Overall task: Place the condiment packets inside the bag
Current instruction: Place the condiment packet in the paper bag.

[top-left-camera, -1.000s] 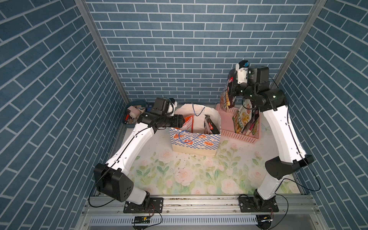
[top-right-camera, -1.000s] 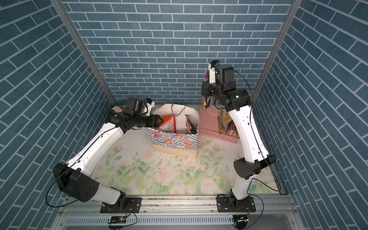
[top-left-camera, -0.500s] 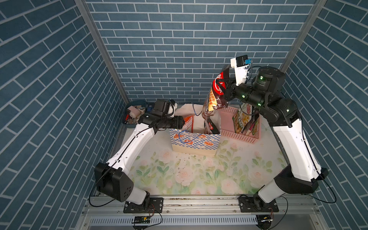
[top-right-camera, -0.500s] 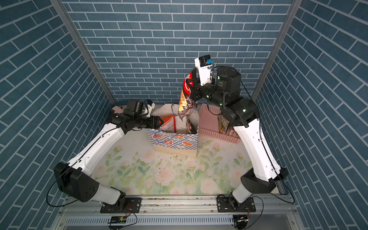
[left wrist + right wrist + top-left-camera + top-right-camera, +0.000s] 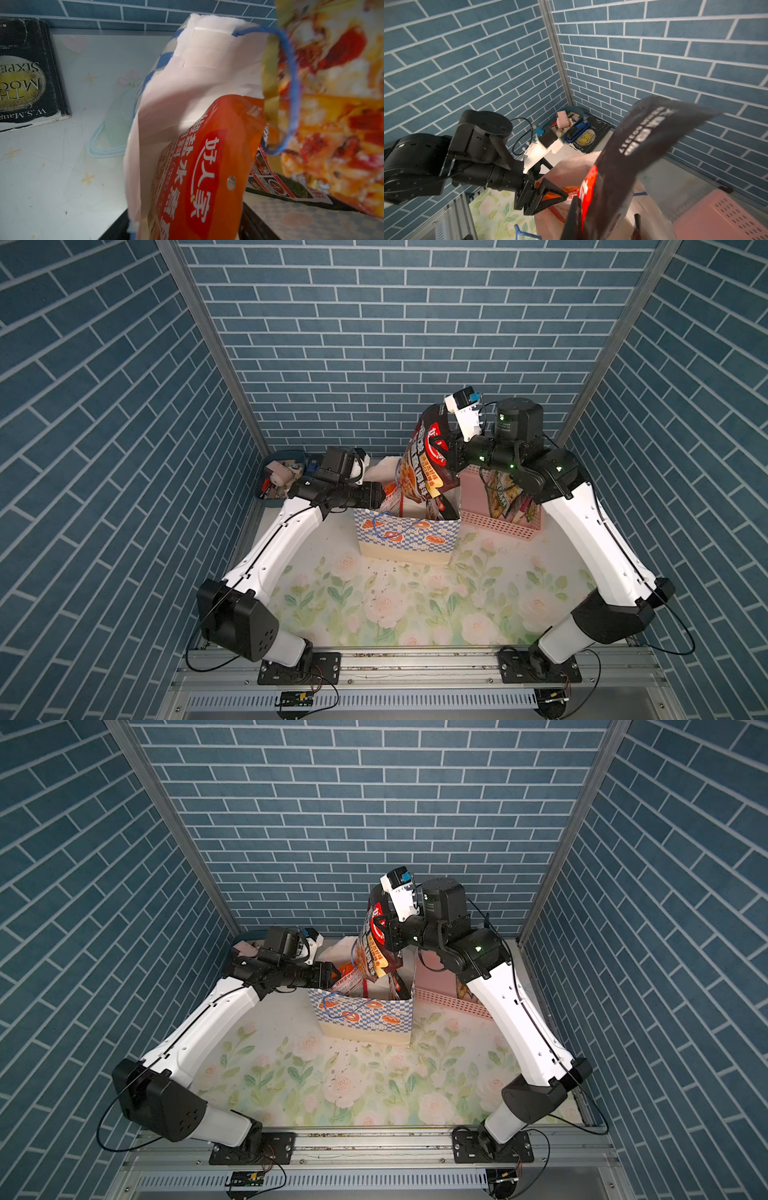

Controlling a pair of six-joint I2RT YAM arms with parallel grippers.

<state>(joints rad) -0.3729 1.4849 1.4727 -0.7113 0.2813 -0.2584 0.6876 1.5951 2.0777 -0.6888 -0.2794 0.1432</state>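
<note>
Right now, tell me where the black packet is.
In both top views the black packet hangs from the right hand over the open bag, beside the pink basket.

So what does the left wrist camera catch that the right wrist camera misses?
Left wrist only: the white lettering on the orange packet, close up, and what looks like a pale green face mask on the table. Right wrist only: the blue tray of small bits, a blue stapler, the pink basket. Both: the left pincer at the bag's edge, the bag's white inside, the dark packet, the book.
</note>
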